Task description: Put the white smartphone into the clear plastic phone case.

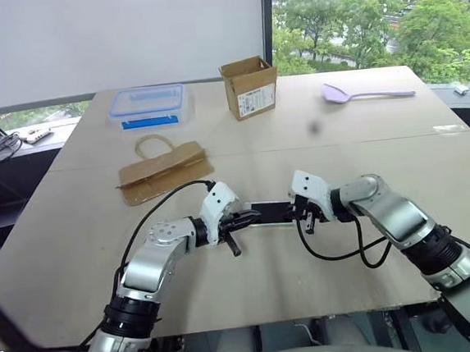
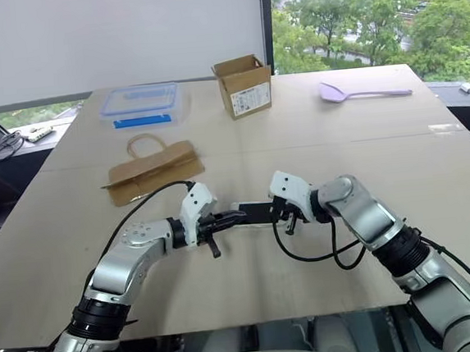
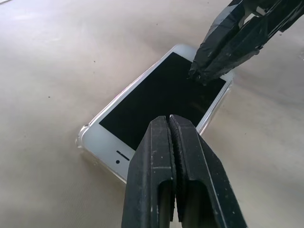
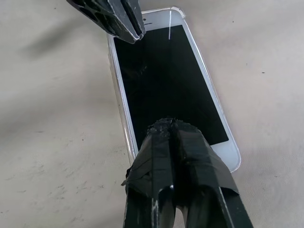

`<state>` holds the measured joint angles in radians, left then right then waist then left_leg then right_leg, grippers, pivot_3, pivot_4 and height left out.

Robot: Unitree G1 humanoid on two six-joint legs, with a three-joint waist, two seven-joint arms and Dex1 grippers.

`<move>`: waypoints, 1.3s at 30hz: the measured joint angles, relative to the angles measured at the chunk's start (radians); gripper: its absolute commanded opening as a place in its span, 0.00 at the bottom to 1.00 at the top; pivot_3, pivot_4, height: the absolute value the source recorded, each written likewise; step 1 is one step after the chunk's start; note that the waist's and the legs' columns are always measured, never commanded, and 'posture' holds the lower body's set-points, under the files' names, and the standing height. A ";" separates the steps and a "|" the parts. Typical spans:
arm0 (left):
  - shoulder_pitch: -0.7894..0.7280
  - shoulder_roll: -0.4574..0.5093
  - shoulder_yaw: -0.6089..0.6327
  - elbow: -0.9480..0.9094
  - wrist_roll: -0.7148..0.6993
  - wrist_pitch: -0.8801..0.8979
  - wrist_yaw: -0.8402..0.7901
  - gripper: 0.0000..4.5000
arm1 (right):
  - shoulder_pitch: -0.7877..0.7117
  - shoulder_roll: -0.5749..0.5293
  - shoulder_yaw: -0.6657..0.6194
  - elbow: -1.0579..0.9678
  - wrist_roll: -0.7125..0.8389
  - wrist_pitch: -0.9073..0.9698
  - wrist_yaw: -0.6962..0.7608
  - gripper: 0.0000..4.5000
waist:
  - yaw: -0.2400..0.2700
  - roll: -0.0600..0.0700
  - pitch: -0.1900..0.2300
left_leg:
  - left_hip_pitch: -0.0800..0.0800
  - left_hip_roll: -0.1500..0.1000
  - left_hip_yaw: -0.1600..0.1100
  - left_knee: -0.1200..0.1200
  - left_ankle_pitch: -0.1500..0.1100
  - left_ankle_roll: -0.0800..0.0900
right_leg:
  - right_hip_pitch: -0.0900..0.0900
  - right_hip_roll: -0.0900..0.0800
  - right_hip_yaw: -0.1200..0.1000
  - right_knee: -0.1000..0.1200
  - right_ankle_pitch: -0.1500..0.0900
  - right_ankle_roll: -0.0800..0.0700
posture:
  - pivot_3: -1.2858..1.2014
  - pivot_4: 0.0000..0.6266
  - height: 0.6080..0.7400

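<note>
Office or lab room, pale wooden table (image 1: pixel 78 264) by large windows (image 1: pixel 369 16) (trees outside), white roller blind (image 1: pixel 107 35)

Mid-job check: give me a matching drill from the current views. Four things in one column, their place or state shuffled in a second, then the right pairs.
Things:
1. white smartphone
2. left gripper
3. lilac spatula
4. cardboard box

Places or states:
A. open-topped, upright at the table's far middle
B. lying screen up inside the clear plastic phone case, between both grippers
C. fingers shut, tips over one end of the screen
D. lying flat at the far right of the table

Pairs: 1-B, 2-C, 3-D, 4-A
</note>
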<state>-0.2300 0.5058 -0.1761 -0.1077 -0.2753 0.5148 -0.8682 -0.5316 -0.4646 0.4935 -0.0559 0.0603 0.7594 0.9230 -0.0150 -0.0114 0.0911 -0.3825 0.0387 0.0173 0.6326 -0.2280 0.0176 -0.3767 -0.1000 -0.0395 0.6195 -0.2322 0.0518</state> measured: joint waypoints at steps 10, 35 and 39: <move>0.009 -0.002 0.001 -0.001 -0.002 0.000 0.013 0.02 | -0.020 0.054 0.000 0.105 -0.001 -0.022 0.006 0.00 | -0.017 0.018 -0.011 | -0.004 -0.002 -0.024 -0.009 -0.001 -0.001 | 0.000 -0.003 -0.026 -0.028 0.000 0.000 | 0.52 0.24 1.00; -0.033 -0.105 0.323 -0.038 -0.293 0.028 0.111 0.58 | 0.354 0.058 -0.443 -0.339 0.229 -0.142 -0.219 0.60 | 0.030 0.001 0.078 | -0.050 -0.018 -0.022 -0.005 0.001 -0.004 | -0.044 0.000 -0.034 -0.014 0.018 0.009 | 0.52 0.24 1.00; -0.023 -0.075 0.338 -0.065 -0.319 0.050 0.121 0.99 | 0.419 -0.005 -0.497 -0.388 0.266 -0.141 -0.208 1.00 | 0.029 0.000 0.089 | -0.050 -0.017 -0.024 0.001 0.000 -0.002 | -0.043 0.000 -0.035 -0.011 0.017 0.011 | 0.52 0.24 1.00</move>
<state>-0.2526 0.4308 0.1618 -0.1722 -0.5938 0.5650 -0.7470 -0.1130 -0.4693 -0.0031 -0.4440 0.3263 0.6186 0.7151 0.0139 -0.0116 0.1805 -0.4325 0.0214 -0.0062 0.6339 -0.2283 0.0158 -0.4193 -0.0995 -0.0744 0.6085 -0.2156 0.0632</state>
